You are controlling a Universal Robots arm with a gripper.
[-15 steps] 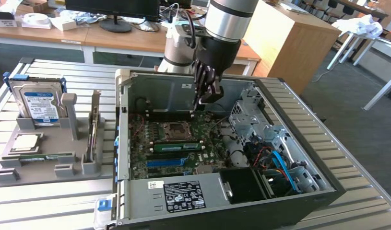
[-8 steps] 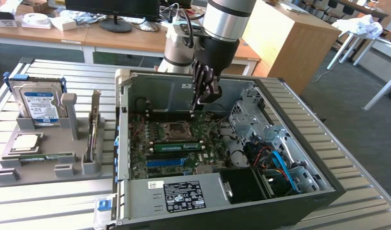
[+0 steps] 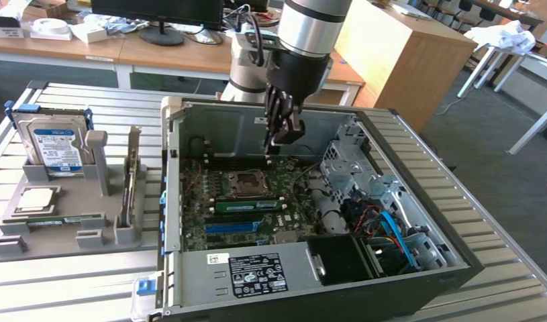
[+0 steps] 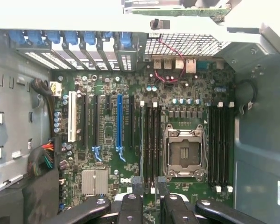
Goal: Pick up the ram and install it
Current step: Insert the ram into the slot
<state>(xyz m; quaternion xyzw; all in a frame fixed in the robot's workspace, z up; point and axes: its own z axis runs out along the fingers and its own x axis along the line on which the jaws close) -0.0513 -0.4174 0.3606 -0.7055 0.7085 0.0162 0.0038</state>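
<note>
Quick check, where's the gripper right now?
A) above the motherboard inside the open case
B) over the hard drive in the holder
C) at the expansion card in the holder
A: the gripper hangs above the motherboard inside the open case, apart from the grey holder on the exterior view's left.

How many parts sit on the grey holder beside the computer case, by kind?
Hard drive: 1
Processor: 1
Ram stick: 1
Expansion card: 1
Total: 4
</note>
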